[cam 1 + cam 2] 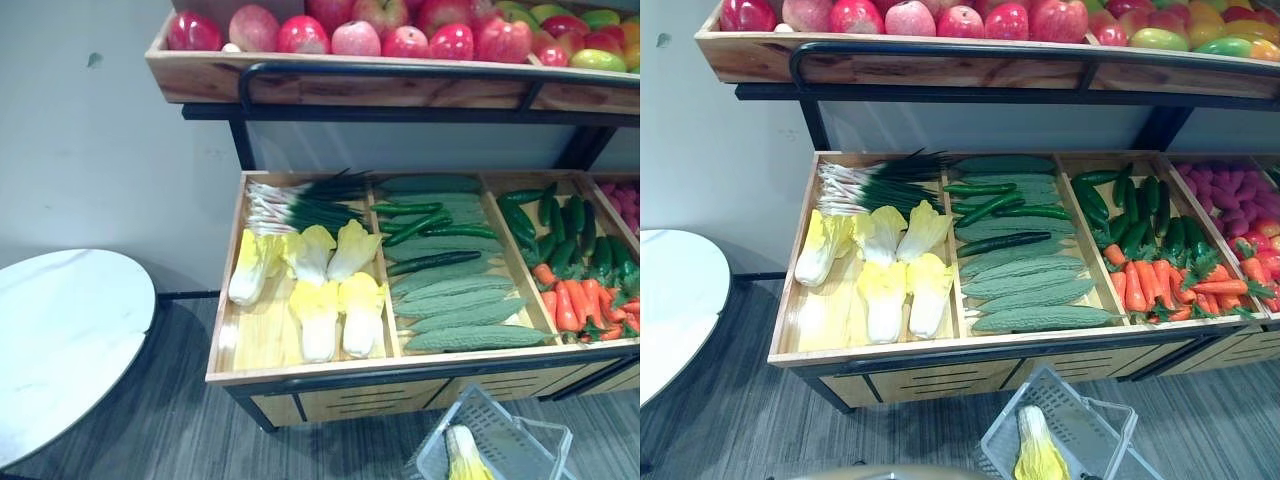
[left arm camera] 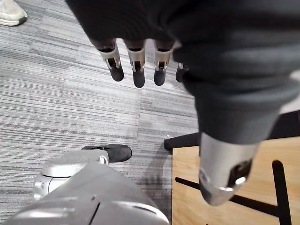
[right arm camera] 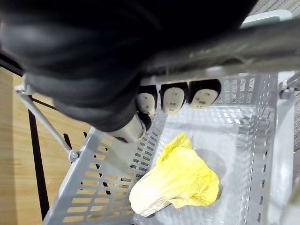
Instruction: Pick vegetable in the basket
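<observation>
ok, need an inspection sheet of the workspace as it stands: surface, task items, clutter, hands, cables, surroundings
Surface: wooden tray with compartments; grey floor below.
Job's things: grey basket holds one yellow cabbage; five more cabbages in the tray's left compartment.
Clutter: spring onions, gourds, cucumbers, carrots in the tray; apples on the upper shelf.
Hands: right hand curled round the basket handle; left hand fingers straight, holding nothing.
Cables: nothing seen.
Surroundings: round white table; a person's shoe.
</observation>
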### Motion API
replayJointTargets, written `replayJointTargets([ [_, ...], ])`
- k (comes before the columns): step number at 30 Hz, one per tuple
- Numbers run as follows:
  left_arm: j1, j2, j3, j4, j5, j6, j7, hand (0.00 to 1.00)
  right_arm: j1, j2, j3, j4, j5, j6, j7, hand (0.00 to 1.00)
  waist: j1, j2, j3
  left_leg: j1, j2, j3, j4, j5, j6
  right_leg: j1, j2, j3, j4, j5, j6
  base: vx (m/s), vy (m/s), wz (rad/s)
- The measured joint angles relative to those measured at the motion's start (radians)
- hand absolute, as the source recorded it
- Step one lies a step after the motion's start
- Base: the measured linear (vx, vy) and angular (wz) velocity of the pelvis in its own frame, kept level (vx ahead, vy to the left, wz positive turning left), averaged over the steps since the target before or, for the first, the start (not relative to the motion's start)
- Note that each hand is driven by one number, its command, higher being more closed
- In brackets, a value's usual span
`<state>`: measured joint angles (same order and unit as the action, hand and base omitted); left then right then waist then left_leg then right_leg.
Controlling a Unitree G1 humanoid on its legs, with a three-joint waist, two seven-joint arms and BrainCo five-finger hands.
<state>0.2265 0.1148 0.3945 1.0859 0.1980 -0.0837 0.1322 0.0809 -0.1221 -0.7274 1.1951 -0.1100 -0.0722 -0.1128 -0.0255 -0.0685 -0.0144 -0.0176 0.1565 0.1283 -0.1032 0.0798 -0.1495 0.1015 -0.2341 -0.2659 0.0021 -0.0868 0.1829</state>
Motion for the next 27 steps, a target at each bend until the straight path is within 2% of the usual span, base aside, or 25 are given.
replayJointTargets([
  [4, -0.025, 0.001, -0.081, 0.021, 0.000, 0.000, -0.028, 0.00, 0.001, 0.001, -0.006, 0.002, 0.001, 0.001, 0.000, 1.00, -0.004, -0.002, 0.020, 0.017, 0.000, 0.000, 0.000, -0.012, -0.005, 0.006, -0.002, -0.001, 0.023, -0.012, -0.021, 0.00, 0.000, 0.00],
  [6, -0.029, 0.001, -0.118, 0.021, 0.003, -0.001, -0.030, 0.00, 0.000, 0.001, -0.017, 0.002, 0.001, 0.002, 0.004, 1.00, -0.005, -0.004, 0.040, 0.044, -0.001, 0.000, 0.000, -0.025, 0.000, 0.005, -0.009, 0.001, 0.080, -0.024, -0.042, 0.00, 0.000, 0.00],
  [8, -0.027, 0.008, -0.134, 0.021, 0.003, -0.001, -0.029, 0.00, 0.000, 0.005, -0.030, 0.001, 0.002, 0.001, 0.009, 1.00, -0.015, -0.006, 0.053, 0.071, 0.004, 0.008, 0.001, -0.037, 0.001, -0.015, -0.012, 0.031, 0.161, -0.021, -0.048, 0.03, 0.041, -0.18],
  [10, -0.029, 0.015, -0.156, 0.021, 0.004, -0.002, -0.029, 0.00, -0.009, 0.012, -0.031, -0.006, 0.004, 0.000, 0.012, 1.00, -0.018, 0.005, 0.061, 0.089, 0.028, 0.060, 0.007, -0.044, -0.003, -0.089, 0.008, 0.110, 0.249, 0.011, -0.095, 0.02, 0.070, -0.75],
  [11, -0.029, 0.018, -0.158, 0.021, 0.005, -0.002, -0.029, 0.00, -0.016, 0.022, -0.027, -0.017, 0.004, -0.002, 0.013, 1.00, -0.012, 0.008, 0.062, 0.097, 0.047, 0.117, 0.007, -0.052, -0.001, -0.138, 0.032, 0.164, 0.270, 0.058, -0.113, 0.02, 0.067, -1.42],
  [12, -0.032, 0.026, -0.163, 0.023, 0.007, -0.002, -0.027, 0.00, -0.022, 0.030, -0.008, -0.027, 0.008, -0.005, 0.011, 1.00, 0.000, 0.018, 0.070, 0.113, 0.057, 0.177, 0.007, -0.058, 0.003, -0.170, 0.046, 0.191, 0.266, 0.106, -0.112, 0.01, 0.073, -1.49],
  [13, -0.040, 0.032, -0.168, 0.023, 0.010, -0.002, -0.028, 0.00, -0.025, 0.033, 0.000, -0.040, 0.012, -0.004, 0.011, 1.00, 0.000, 0.004, 0.078, 0.120, 0.055, 0.208, 0.010, -0.062, 0.011, -0.174, 0.044, 0.191, 0.258, 0.130, -0.111, -0.02, 0.099, -1.40],
  [14, -0.060, 0.043, -0.182, 0.023, 0.014, -0.001, -0.028, 0.00, -0.026, 0.036, 0.027, -0.046, 0.014, -0.006, 0.011, 1.00, -0.001, -0.006, 0.113, 0.123, 0.046, 0.260, 0.045, -0.083, 0.038, -0.190, 0.030, 0.164, 0.243, 0.173, -0.123, -0.05, 0.119, -1.34],
  [15, -0.074, 0.040, -0.188, 0.022, 0.016, -0.001, -0.028, 0.00, -0.034, 0.032, 0.048, -0.052, 0.014, -0.006, 0.010, 1.00, 0.003, 0.001, 0.132, 0.120, 0.050, 0.321, 0.082, -0.108, 0.064, -0.177, 0.032, 0.111, 0.152, 0.257, -0.146, -0.06, 0.122, -1.38],
  [16, -0.074, 0.035, -0.192, 0.021, 0.018, -0.002, -0.028, 0.00, -0.040, 0.029, 0.061, -0.057, 0.014, -0.006, 0.009, 1.00, 0.003, 0.007, 0.135, 0.114, 0.064, 0.357, 0.085, -0.113, 0.083, -0.177, 0.023, 0.074, 0.165, 0.246, -0.153, -0.09, 0.101, -1.21],
  [17, -0.078, 0.029, -0.199, 0.016, 0.021, -0.001, -0.028, 0.00, -0.035, 0.027, 0.068, -0.075, 0.014, -0.011, 0.008, 1.00, -0.012, 0.009, 0.136, 0.109, 0.054, 0.395, 0.101, -0.122, 0.096, -0.213, -0.013, 0.004, 0.368, 0.130, -0.153, -0.05, 0.114, -0.85],
  [18, -0.078, 0.036, -0.220, 0.008, 0.021, -0.002, -0.028, 0.00, -0.020, 0.020, 0.065, -0.079, 0.029, -0.014, 0.005, 1.00, -0.022, 0.009, 0.136, 0.121, 0.040, 0.423, 0.107, -0.128, 0.107, -0.213, -0.042, -0.034, 0.545, 0.061, -0.158, -0.04, 0.089, -0.68],
  [20, -0.069, 0.047, -0.232, 0.010, 0.021, 0.000, -0.027, 0.00, -0.009, 0.027, 0.065, -0.079, 0.032, -0.020, 0.002, 1.00, -0.022, 0.011, 0.136, 0.136, 0.030, 0.485, 0.117, -0.131, 0.112, -0.164, -0.063, -0.074, 0.660, 0.050, -0.158, -0.02, 0.041, -0.87],
  [22, -0.065, 0.045, -0.232, 0.010, 0.021, 0.001, -0.024, 0.00, -0.010, 0.025, 0.064, -0.080, 0.030, -0.021, 0.001, 1.00, -0.014, 0.010, 0.136, 0.136, 0.031, 0.554, 0.157, -0.136, 0.119, -0.111, -0.088, -0.112, 0.634, 0.049, -0.144, -0.05, -0.071, -1.29],
  [23, -0.068, 0.040, -0.230, 0.011, 0.020, 0.002, -0.023, 0.00, -0.010, 0.022, 0.067, -0.083, 0.028, -0.022, 0.004, 1.00, 0.002, 0.013, 0.138, 0.129, 0.043, 0.607, 0.203, -0.141, 0.119, -0.108, -0.068, -0.155, 0.559, 0.040, -0.142, -0.07, -0.108, -1.21],
  [24, -0.071, 0.033, -0.231, 0.010, 0.019, 0.001, -0.023, 0.00, -0.010, 0.023, 0.068, -0.083, 0.027, -0.021, 0.005, 1.00, 0.005, 0.015, 0.139, 0.110, 0.054, 0.625, 0.229, -0.149, 0.122, -0.106, -0.055, -0.167, 0.515, 0.041, -0.144, -0.14, -0.127, -1.42],
  [25, -0.078, 0.012, -0.241, 0.011, 0.019, -0.001, -0.026, 0.00, -0.023, 0.007, 0.067, -0.081, 0.025, -0.019, 0.004, 1.00, 0.007, 0.047, 0.131, 0.080, 0.028, 0.603, 0.202, -0.154, 0.119, -0.099, -0.033, -0.155, 0.401, 0.039, -0.141, -0.21, -0.076, -1.23],
  [26, -0.074, -0.016, -0.242, 0.009, 0.019, -0.002, -0.026, 0.00, -0.033, -0.019, 0.066, -0.077, 0.022, -0.013, 0.003, 1.00, 0.006, 0.094, 0.117, 0.069, 0.025, 0.631, 0.153, -0.134, 0.146, -0.104, -0.011, -0.160, 0.362, 0.011, -0.140, -0.19, -0.042, -1.40],
  [27, -0.084, -0.023, -0.240, 0.010, 0.019, -0.003, -0.025, 0.00, -0.052, -0.009, 0.070, -0.072, 0.020, -0.004, 0.001, 1.00, 0.004, 0.085, 0.123, 0.070, 0.015, 0.688, 0.145, -0.148, 0.135, -0.135, -0.058, -0.194, 0.435, -0.044, -0.114, -0.15, -0.107, -1.60],
])
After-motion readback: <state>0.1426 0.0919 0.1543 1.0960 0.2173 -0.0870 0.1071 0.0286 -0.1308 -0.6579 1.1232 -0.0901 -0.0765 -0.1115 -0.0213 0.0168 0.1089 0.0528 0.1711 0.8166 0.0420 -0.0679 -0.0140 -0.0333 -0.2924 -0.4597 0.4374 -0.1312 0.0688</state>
